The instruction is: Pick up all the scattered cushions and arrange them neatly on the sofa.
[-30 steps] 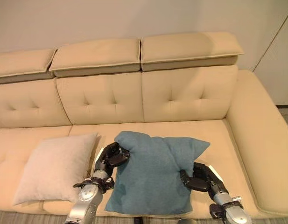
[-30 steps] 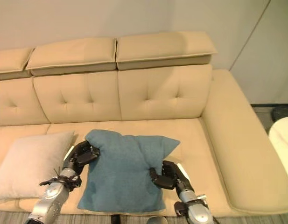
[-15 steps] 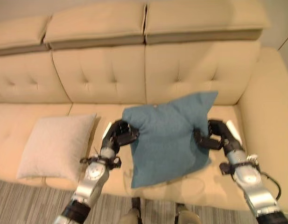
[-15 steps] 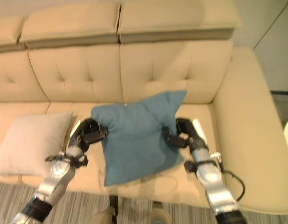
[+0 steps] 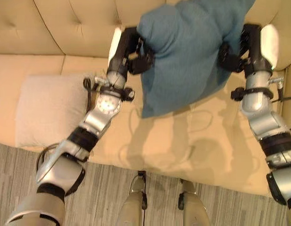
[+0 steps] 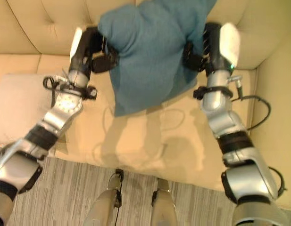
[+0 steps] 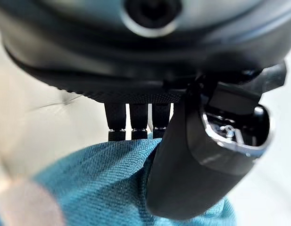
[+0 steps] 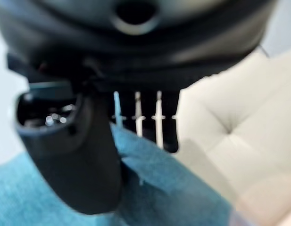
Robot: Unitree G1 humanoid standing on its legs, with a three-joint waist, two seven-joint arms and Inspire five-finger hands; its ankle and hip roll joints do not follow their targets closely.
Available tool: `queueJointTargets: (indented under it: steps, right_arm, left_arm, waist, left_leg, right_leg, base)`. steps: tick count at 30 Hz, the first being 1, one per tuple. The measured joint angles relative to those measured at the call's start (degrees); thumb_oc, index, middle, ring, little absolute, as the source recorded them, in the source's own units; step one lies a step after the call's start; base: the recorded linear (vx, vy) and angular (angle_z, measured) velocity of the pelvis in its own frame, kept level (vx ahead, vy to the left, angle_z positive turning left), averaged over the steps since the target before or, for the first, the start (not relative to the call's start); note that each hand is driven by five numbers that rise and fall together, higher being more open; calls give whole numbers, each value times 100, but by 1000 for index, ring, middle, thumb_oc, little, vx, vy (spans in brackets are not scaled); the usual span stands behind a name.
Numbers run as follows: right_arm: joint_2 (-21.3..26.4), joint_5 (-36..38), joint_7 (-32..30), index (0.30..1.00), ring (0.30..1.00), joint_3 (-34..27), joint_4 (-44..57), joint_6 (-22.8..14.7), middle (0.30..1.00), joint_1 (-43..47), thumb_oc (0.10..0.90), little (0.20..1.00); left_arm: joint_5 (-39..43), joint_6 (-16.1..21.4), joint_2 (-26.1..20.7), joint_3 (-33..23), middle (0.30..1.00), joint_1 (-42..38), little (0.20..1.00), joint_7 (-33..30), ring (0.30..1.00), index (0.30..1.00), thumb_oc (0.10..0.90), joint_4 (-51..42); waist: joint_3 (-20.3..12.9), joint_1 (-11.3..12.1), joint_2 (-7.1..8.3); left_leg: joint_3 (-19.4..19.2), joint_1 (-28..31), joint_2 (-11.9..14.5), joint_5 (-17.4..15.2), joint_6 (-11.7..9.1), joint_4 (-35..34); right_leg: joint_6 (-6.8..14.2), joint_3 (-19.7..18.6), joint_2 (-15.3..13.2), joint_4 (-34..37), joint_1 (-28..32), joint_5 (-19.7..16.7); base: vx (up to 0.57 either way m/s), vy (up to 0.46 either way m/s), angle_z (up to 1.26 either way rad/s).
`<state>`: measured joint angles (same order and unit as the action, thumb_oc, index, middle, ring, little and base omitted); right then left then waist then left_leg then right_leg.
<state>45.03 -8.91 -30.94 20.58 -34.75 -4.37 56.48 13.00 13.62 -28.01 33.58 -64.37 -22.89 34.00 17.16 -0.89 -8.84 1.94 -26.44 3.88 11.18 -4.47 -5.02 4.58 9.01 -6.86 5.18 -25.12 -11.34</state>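
Both hands, left hand (image 5: 132,49) and right hand (image 5: 238,47), pinch the blue cushion (image 5: 187,52) between fingers (image 7: 138,123) and thumb.

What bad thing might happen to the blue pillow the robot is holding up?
The blue cushion hangs between the left hand and right hand, pinched only at its side edges, so it might slip out and drop. Its lower corner dangles near the sofa's front edge, so a drop could possibly land it on the floor. It might also end up crooked beside the beige cushion.
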Motion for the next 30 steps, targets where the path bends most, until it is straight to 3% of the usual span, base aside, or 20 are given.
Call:
queueJointTargets:
  steps: [5,6,7,8,9,10,11,13,14,15,18,21,22,23,24,25,26,27,28,30]
  right_arm:
    - [-2,-156,-547,300,300,51,-86,3,300,318,400,300]
    - [-5,-215,-644,300,300,34,-69,3,300,318,400,300]
    - [-45,-250,-740,300,300,-55,-49,4,300,324,400,300]
    - [-84,-299,-807,300,300,-144,-24,9,300,322,400,300]
    - [-104,-410,-845,300,300,-239,57,19,300,318,400,300]
    - [-113,-455,-857,300,300,-260,148,47,300,309,400,300]
    - [-104,-557,-912,300,300,-385,289,54,300,304,400,300]
    - [-91,-651,-980,300,300,-622,448,56,300,304,400,300]
    - [-86,-782,-1077,300,300,-761,512,56,300,297,400,300]
    - [-56,-843,-1129,300,300,-800,518,59,300,298,400,300]
    - [-26,-1027,-1186,300,300,-920,713,110,300,297,400,300]
    - [-25,-1112,-1192,300,300,-950,759,180,300,238,400,300]
    - [-25,-1114,-1219,300,300,-985,854,209,300,233,400,300]
    - [-25,-1129,-1290,300,300,-1002,881,214,300,234,400,300]
    - [-25,-1132,-1365,300,300,-1044,880,228,300,232,400,300]
    - [-26,-1131,-1415,300,300,-1076,880,238,300,226,400,300]
    - [-26,-1130,-1468,495,495,-1113,880,239,495,221,530,495]
    - [-27,-1128,-1499,559,559,-1123,879,246,559,222,573,559]
    - [-27,-1126,-1514,900,900,-1131,873,258,900,221,800,900]
    - [-27,-1120,-1573,900,900,-1133,852,282,900,191,800,900]
  left_arm:
    - [-240,12,40,118,300,-643,300,-388,300,300,400,358]
    - [-244,25,43,99,300,-675,300,-412,300,300,400,357]
    - [-254,37,71,16,300,-708,300,-422,300,300,400,356]
    - [-265,50,81,9,300,-729,300,-439,300,300,400,358]
    - [-317,54,85,7,300,-738,300,-464,300,300,400,361]
    - [-358,54,58,7,300,-747,300,-502,300,300,400,363]
    - [-406,55,37,-19,300,-833,300,-550,300,300,400,363]
    - [-410,79,51,-32,300,-947,300,-551,300,300,400,360]
    - [-410,105,62,10,300,-958,300,-526,300,300,400,364]
    - [-412,113,62,33,300,-984,300,-487,300,300,400,363]
    - [-413,125,-85,3,300,-1082,300,-491,300,300,400,216]
    - [-424,125,-84,49,300,-1101,300,-505,300,300,400,223]
    - [-425,125,-93,47,380,-1140,380,-514,380,380,453,224]
    - [-426,125,-92,52,528,-1172,528,-520,528,528,552,232]
    - [-429,125,-80,115,801,-1241,801,-515,801,801,734,272]
    - [-467,125,-69,158,900,-1283,900,-515,900,900,800,314]
    - [-540,125,-47,173,900,-1303,900,-518,900,900,800,356]
    - [-601,125,-32,183,900,-1309,900,-516,900,900,800,403]
    - [-645,124,-24,214,900,-1311,900,-506,900,900,800,460]
    - [-759,123,92,229,900,-1335,900,-509,900,900,800,632]
  waist:
    - [279,-29,35]
    - [335,-60,94]
    - [406,-126,205]
    - [449,-173,275]
    - [456,-135,218]
    - [471,-73,168]
    - [561,-161,168]
    - [804,-170,151]
    - [896,-228,83]
    - [925,-355,126]
    - [1200,-328,214]
    - [1214,-361,221]
    - [1214,-422,221]
    - [1214,-471,221]
    - [1214,-510,221]
    - [1214,-537,221]
    - [1214,-579,221]
    - [1214,-609,221]
    - [1214,-638,221]
    - [1213,-655,221]
  left_leg:
    - [-161,-42,-80,-4,-1,123]
    - [-166,-155,-142,-12,-7,357]
    - [-187,-573,-272,-132,-16,1116]
    - [-195,-728,-371,-331,61,1072]
    - [-207,-420,-285,239,220,-62]
    - [-267,-352,-158,692,220,-38]
    - [-294,-330,-149,490,289,-25]
    - [-276,-249,-136,510,316,-23]
    - [-226,-241,-192,530,342,-22]
    - [-225,-238,-371,527,338,-22]
    - [-302,-61,-382,488,358,-24]
    - [-308,60,-342,489,358,-25]
    - [-308,60,-344,489,358,-25]
    - [-308,60,-347,489,358,-25]
    - [-309,63,-350,489,358,-25]
    - [-310,63,-354,488,358,-26]
    - [-313,59,-355,484,362,-26]
    - [-315,58,-353,467,382,-26]
    - [-344,60,-338,427,396,-26]
    - [-409,66,-291,322,392,-27]
  right_leg:
    - [-1,-154,-85,-1,-38,-3]
    - [-11,-159,-148,-2,-21,-12]
    - [-22,-169,-306,-5,-15,-50]
    - [-24,-218,-386,-10,-5,-53]
    - [-11,-275,-283,-13,-27,-43]
    - [45,-341,-170,-17,-25,-1]
    - [113,-379,-161,-65,-34,55]
    - [220,-439,-184,-557,-263,143]
    - [291,-486,-200,-479,-412,309]
    - [223,-463,-294,-128,-208,-175]
    - [219,-452,-321,-40,-20,-168]
    - [219,-460,-298,-88,57,-168]
    - [219,-461,-286,-88,59,-168]
    - [218,-462,-285,-88,61,-168]
    - [216,-464,-283,-92,60,-170]
    - [216,-465,-284,-91,55,-170]
    - [216,-469,-283,-91,44,-170]
    - [216,-472,-278,-91,36,-170]
    - [216,-486,-265,-91,24,-170]
    - [212,-529,-222,-90,-7,-173]
  base:
    - [1,14,-6]
    - [36,-17,22]
    - [26,-12,32]
    - [38,-19,13]
    - [22,-6,-26]
    - [30,-12,-43]
    - [18,-6,-32]
    - [12,-19,-16]
    - [24,-31,14]
    - [22,-22,22]
    - [25,-40,0]
    - [8,-15,-4]
    - [0,0,0]
    - [0,0,0]
    - [0,0,0]
    - [-1,-8,-3]
    - [-2,-10,-5]
    - [-1,-18,-10]
    - [1,-8,-12]
    - [3,-6,-17]
